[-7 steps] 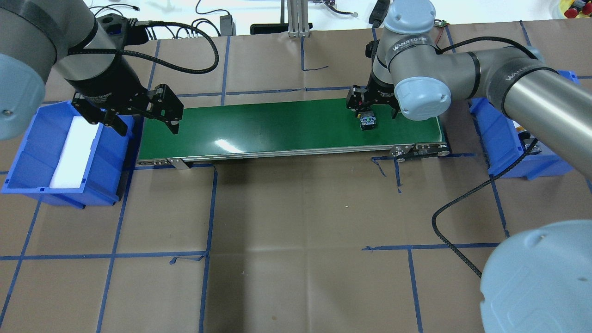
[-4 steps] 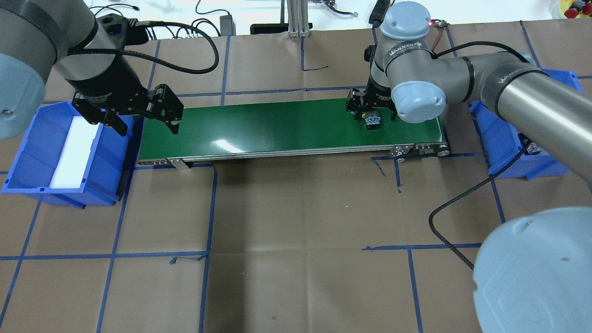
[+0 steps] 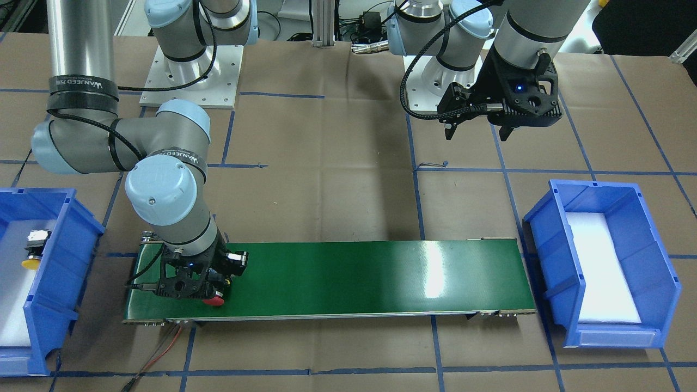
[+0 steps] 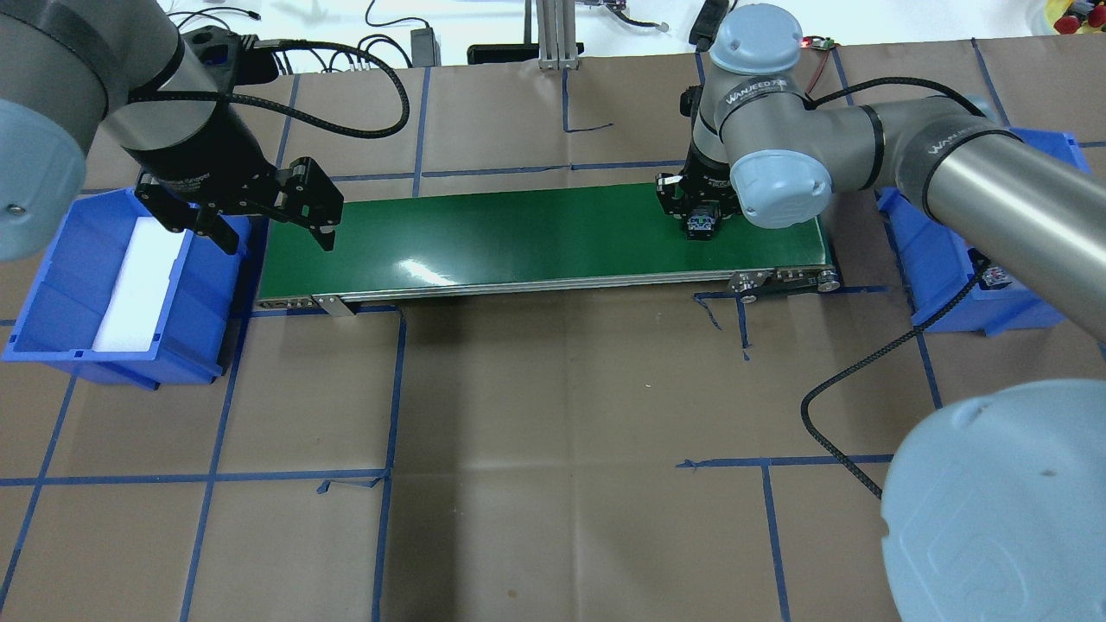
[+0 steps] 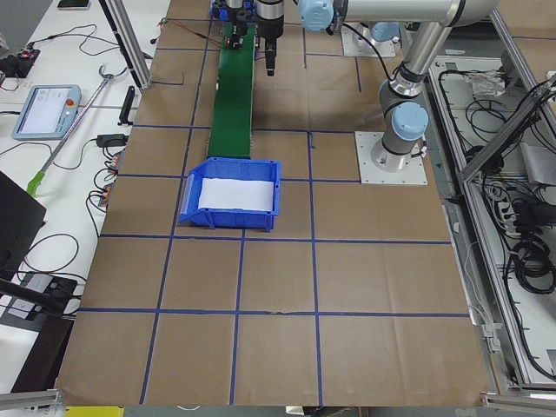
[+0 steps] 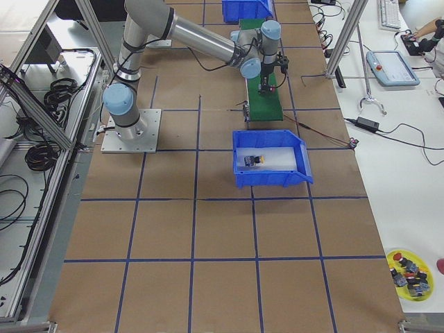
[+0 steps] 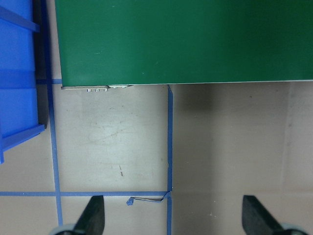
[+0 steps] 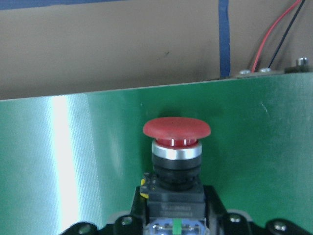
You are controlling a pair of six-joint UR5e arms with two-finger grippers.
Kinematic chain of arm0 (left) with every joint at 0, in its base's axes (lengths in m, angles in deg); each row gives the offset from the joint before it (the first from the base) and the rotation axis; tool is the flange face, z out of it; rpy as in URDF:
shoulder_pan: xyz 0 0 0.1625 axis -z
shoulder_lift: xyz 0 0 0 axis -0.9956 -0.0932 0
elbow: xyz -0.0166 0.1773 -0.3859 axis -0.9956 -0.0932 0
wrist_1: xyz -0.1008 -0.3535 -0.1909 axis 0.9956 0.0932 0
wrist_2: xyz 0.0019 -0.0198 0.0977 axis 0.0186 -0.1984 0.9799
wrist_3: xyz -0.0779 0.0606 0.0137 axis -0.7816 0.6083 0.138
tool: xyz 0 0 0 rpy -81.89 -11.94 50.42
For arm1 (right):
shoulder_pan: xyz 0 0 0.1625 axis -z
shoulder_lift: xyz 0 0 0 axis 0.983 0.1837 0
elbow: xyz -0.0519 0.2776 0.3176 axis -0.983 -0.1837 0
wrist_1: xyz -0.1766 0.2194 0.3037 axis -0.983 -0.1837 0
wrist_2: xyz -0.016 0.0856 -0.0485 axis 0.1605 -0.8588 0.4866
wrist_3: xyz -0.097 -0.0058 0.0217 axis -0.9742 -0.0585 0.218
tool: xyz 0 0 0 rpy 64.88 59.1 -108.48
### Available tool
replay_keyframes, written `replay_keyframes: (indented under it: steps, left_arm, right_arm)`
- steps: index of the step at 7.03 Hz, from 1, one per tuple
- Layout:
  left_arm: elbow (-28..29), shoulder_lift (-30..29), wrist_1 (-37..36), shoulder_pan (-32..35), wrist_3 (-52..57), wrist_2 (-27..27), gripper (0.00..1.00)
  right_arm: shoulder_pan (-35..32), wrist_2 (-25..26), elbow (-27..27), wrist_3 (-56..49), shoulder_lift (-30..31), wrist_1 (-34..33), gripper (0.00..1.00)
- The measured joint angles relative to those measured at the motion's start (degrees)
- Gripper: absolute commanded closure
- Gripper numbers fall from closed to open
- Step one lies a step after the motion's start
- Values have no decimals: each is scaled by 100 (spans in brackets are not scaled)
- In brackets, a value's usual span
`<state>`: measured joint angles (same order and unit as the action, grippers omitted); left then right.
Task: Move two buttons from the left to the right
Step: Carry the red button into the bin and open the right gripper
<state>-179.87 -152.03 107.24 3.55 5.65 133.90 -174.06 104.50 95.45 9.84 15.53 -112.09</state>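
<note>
The red button [image 8: 176,129] lies on its side on the green conveyor belt [image 4: 518,233], at the belt's right end in the overhead view [image 4: 698,223]. My right gripper [image 4: 696,216] is down over it, fingers shut on its black body; the red cap [image 3: 216,299] sticks out. The yellow button [image 3: 34,247] lies on white foam in the blue bin [image 3: 60,261] on my right, also seen from the exterior right [image 6: 254,161]. My left gripper [image 4: 275,233] is open and empty, hovering above the table near the belt's left end [image 7: 173,218].
A blue bin [image 4: 52,345] with only white foam stands left of the belt. Red and black wires [image 3: 163,343] run from the belt's right end. A yellow dish [image 6: 411,268] of spare buttons sits at a far table corner.
My right gripper came down around the red button and its fingers closed in on it; the button shifted slightly toward the belt's right end. My left arm has not moved.
</note>
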Motion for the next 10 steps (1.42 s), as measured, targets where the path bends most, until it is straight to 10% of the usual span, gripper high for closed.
replay_keyframes:
  steps: [5, 10]
  left_arm:
    - [12, 0, -4, 4, 0, 0, 0]
    - [2, 5, 2, 4, 0, 0, 0]
  right_arm:
    - [1521, 162, -479, -1306, 1095, 1098, 94]
    - [3315, 150, -945, -3807, 309, 1408, 94]
